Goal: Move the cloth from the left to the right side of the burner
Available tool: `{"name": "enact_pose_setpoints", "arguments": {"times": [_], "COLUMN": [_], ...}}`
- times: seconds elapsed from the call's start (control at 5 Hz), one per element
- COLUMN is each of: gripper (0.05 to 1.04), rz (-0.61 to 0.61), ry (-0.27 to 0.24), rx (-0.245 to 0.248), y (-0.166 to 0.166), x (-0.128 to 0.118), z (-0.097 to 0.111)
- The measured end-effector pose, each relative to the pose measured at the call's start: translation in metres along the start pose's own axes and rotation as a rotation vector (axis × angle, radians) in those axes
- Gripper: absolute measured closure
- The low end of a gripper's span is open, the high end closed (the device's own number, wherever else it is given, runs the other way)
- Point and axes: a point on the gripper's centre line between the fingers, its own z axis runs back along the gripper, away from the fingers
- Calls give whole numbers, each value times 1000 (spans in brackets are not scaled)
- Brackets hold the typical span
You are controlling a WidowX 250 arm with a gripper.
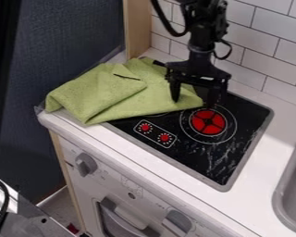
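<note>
Draping over the hob's point(200, 155) left side: one green cloth point(104, 92)

Hides part of it, btw. Then two red dials point(164, 137), one gripper point(195, 99) at the cloth's right end, fingers spread, one red burner point(208, 122), one cut-off sink point(280, 196).

Matt green cloth point(107, 92), glossy black stovetop point(206, 162)

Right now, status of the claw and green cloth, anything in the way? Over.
Gripper open, at right edge of cloth. Cloth folded over left side of stovetop. Flat red burner to its right, unlikely to block.
</note>
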Motion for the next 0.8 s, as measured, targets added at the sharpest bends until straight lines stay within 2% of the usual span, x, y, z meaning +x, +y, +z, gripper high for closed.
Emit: {"name": "enact_pose_setpoints", "arguments": {"times": [0.4, 0.6, 0.8], "gripper": [711, 920, 1023], "rz": [10, 9, -30], "ry": [39, 46, 67], "rx": [4, 2, 7], "y": [0, -2, -10], "x": [0, 1, -5], "z": [-12, -13, -12]}}
